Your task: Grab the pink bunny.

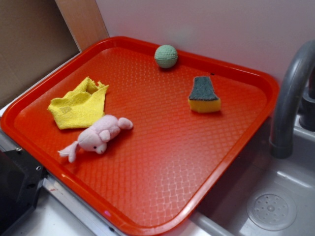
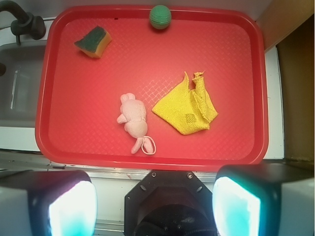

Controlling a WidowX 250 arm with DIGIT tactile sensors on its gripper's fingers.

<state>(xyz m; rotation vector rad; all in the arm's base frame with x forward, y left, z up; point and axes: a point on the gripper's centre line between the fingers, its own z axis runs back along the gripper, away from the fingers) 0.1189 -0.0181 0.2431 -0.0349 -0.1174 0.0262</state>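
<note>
Gripper [image 2: 155, 201], jaws spread and empty, should drop squarely over the bunny [image 2: 133, 118] beside the cloth [image 2: 186, 107], avoiding it.

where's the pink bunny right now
The pink bunny lies on the red tray, near its front-left edge in the exterior view, right beside the yellow cloth. The green ball and sponge sit farther back.

White wall [image 1: 206, 22] behind, grey sink [image 1: 275, 196] and faucet [image 1: 288, 98] beside
</note>
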